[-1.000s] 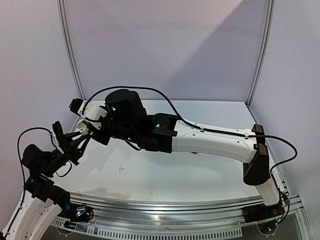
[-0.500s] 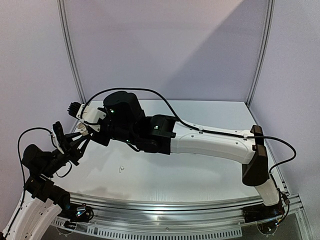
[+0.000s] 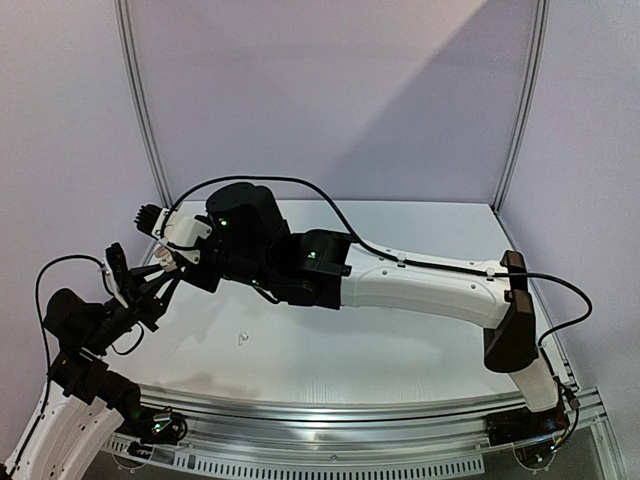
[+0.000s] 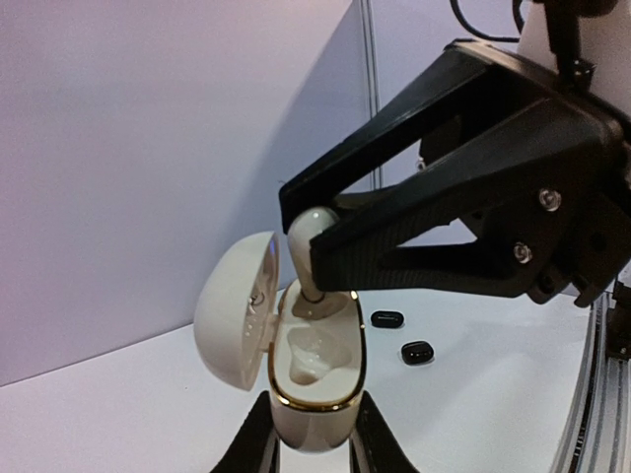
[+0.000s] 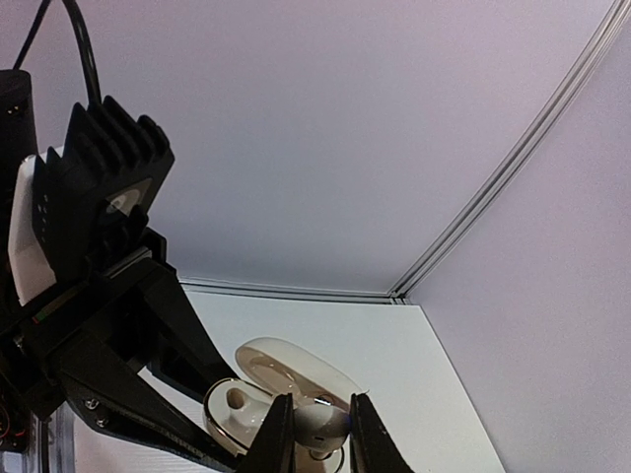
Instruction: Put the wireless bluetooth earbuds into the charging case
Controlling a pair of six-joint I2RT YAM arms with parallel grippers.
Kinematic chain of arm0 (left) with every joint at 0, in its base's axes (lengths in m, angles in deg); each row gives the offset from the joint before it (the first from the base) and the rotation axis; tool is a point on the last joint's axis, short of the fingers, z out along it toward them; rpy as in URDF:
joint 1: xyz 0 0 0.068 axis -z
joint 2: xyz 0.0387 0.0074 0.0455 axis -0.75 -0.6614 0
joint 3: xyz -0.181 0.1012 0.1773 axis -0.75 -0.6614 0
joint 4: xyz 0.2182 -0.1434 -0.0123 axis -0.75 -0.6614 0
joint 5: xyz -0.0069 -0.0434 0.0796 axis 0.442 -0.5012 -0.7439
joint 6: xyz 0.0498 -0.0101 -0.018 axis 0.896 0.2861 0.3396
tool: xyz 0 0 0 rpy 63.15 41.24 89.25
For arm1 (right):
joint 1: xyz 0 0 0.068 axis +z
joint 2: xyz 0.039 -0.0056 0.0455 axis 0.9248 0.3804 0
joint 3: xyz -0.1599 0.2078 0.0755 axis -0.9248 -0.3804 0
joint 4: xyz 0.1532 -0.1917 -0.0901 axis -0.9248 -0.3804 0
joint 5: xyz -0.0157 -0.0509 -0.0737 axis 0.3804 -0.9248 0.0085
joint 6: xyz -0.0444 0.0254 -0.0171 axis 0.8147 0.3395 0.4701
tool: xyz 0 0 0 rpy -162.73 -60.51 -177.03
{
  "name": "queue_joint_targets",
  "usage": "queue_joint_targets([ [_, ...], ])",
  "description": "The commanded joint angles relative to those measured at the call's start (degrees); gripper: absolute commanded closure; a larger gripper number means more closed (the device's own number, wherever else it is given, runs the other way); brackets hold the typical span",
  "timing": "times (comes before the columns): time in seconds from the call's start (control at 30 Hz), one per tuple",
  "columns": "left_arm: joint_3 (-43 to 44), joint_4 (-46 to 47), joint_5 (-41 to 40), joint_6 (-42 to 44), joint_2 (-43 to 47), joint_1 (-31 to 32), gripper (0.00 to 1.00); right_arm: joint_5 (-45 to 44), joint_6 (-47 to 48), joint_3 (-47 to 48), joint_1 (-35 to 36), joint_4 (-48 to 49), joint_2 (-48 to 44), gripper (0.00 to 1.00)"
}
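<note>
Left jaws clamp the open case (image 4: pixel 312 419) (gold-rimmed); right jaws pinch a white earbud (image 4: pixel 308 241) over it.

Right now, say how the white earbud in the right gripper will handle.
The white earbud looks glossy and rounded, so it may slip or twist in the right gripper's narrow tips. Being tiny, it is probably light and would likely roll if dropped. It looks like hard plastic, unlikely to bend when pressed into the case.
</note>
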Motion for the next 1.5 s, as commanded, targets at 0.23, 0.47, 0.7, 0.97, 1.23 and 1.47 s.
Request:
queue_joint_targets([
  [0.23, -0.4, 2.1, 0.0, 0.1, 0.9, 0.4, 1.0, -1.1, -0.5, 1.6, 0.4, -3.1, 2.8, 0.86],
  [0.47, -0.4, 2.1, 0.0, 0.1, 0.8, 0.4, 1.0, -1.2, -0.7, 1.6, 0.5, -3.3, 2.7, 0.83],
  [0.7, -0.4, 2.1, 0.1, 0.1, 0.7, 0.4, 1.0, -1.2, -0.7, 1.8, 0.5, -3.2, 2.8, 0.8],
  [0.97, -0.4, 2.2, 0.5, 0.0, 0.7, 0.4, 1.0, -1.3, -1.0, 2.1, 0.5, -3.0, 2.9, 0.79],
  [1.23, -0.4, 2.2, 0.4, 0.0, 0.7, 0.5, 1.0, -2.1, -1.4, 2.1, 0.4, -3.2, 2.8, 0.76],
  [1.47, -0.4, 2.1, 0.2, -0.2, 0.5, 0.5, 1.0, -1.8, -2.3, 2.1, 0.5, -2.4, 2.0, 0.71],
])
